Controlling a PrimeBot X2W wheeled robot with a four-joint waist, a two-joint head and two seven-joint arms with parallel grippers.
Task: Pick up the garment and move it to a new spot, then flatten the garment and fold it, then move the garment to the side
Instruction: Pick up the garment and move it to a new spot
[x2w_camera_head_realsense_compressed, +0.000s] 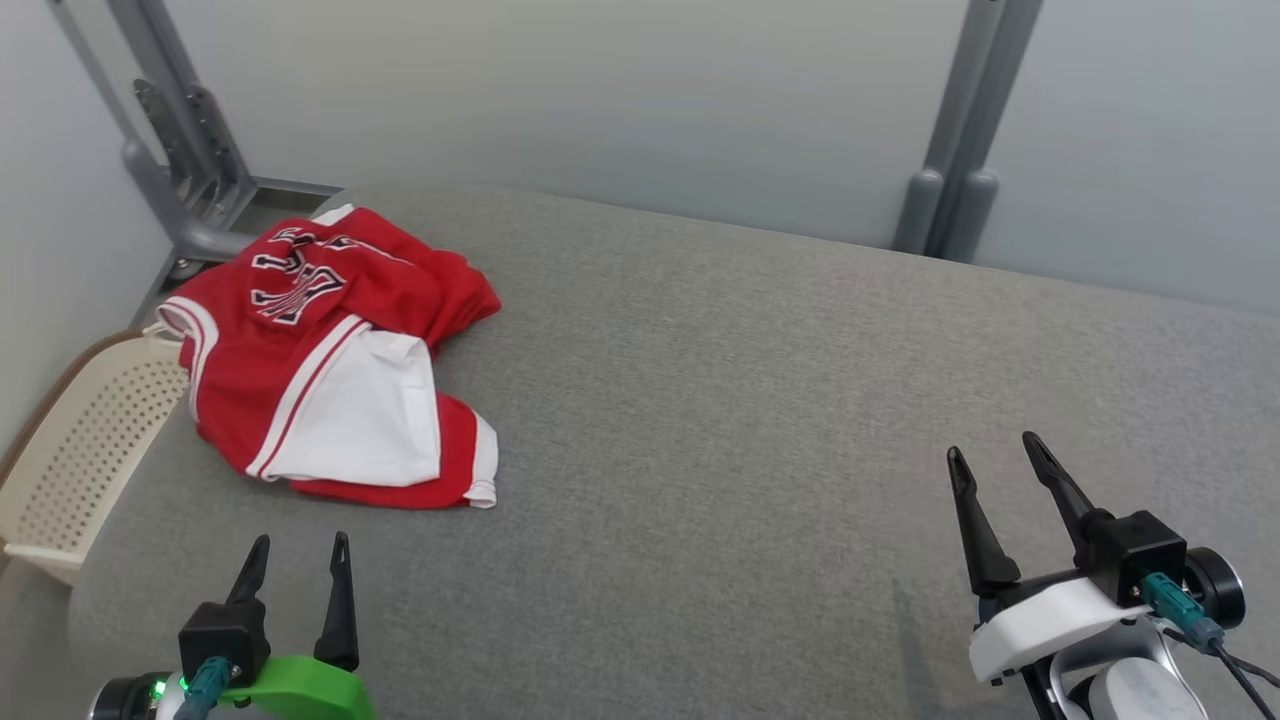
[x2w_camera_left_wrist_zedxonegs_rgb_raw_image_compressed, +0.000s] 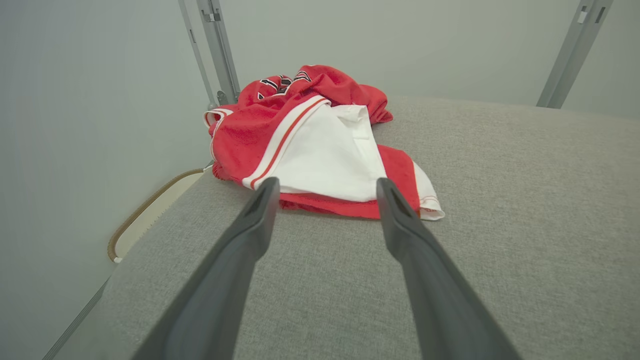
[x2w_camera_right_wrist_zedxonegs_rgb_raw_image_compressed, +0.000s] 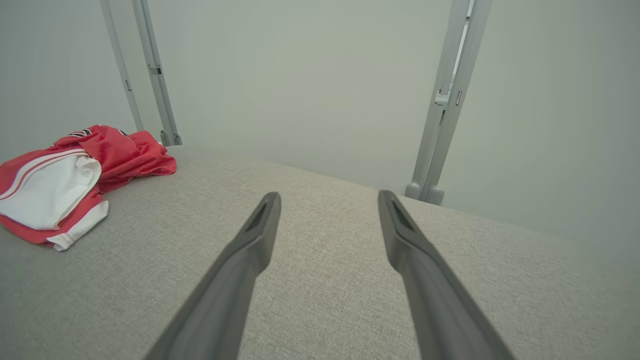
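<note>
Head view puts the crumpled red-and-white garment (x2w_camera_head_realsense_compressed: 330, 370) near the grey bench's (x2w_camera_head_realsense_compressed: 750, 420) far left corner. Left pincer (x2w_camera_head_realsense_compressed: 301, 540) and right pincer (x2w_camera_head_realsense_compressed: 992, 447) hover apart, empty. Cloth looks soft, light and floppy; its near hem seems best to pinch.

Looked like a lab or test booth: plain pale wall panels (x2w_camera_head_realsense_compressed: 600, 90) all round, grey metal frame posts (x2w_camera_head_realsense_compressed: 960, 130) w/ brackets, a wide work surface (x2w_camera_head_realsense_compressed: 750, 400) covered in grey fabric, perforated cream basket (x2w_camera_head_realsense_compressed: 80, 450) at its edge.
</note>
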